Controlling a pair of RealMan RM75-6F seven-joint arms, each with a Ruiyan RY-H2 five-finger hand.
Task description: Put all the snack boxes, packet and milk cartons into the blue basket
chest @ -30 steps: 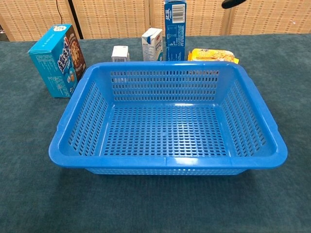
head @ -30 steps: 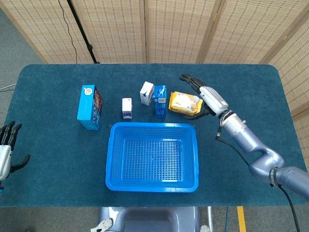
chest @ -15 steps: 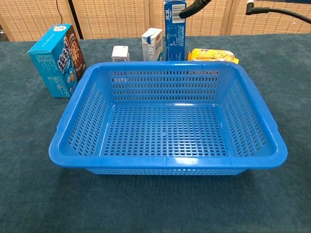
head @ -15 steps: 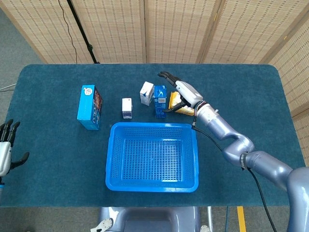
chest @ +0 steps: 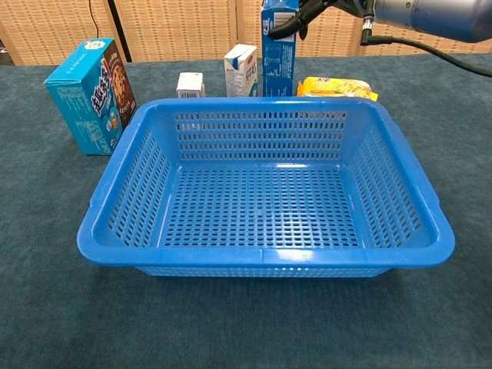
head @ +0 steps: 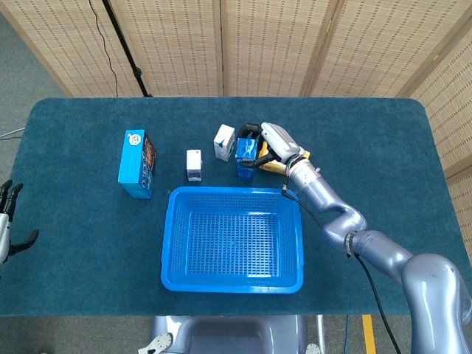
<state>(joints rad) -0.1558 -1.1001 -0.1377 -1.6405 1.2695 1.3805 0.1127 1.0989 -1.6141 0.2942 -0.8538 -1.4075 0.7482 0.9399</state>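
The blue basket [head: 171, 243] [chest: 261, 256] sits empty at the table's middle. Behind it stand a light-blue snack box [head: 136, 164] [chest: 91, 96], a small milk carton [head: 194, 164] [chest: 190, 84], a white milk carton [head: 224, 141] [chest: 241, 69] and a tall blue box [head: 243, 164] [chest: 277, 65]. My right hand [head: 265, 144] [chest: 307, 11] grips the top of the tall blue box, fingers behind and thumb in front. The yellow packet [head: 295, 159] [chest: 338, 88] lies just right of it, largely hidden under the hand in the head view. My left hand [head: 6, 228] hangs open at the table's left edge.
Dark teal cloth covers the table [head: 383, 147]. Folding screens [head: 273, 44] stand behind it. My right forearm [head: 324, 203] runs past the basket's far right corner.
My right hand moved left from over the yellow packet to the tall blue box and closed around its top; the box shifted slightly. My left hand barely moved at the frame's edge.
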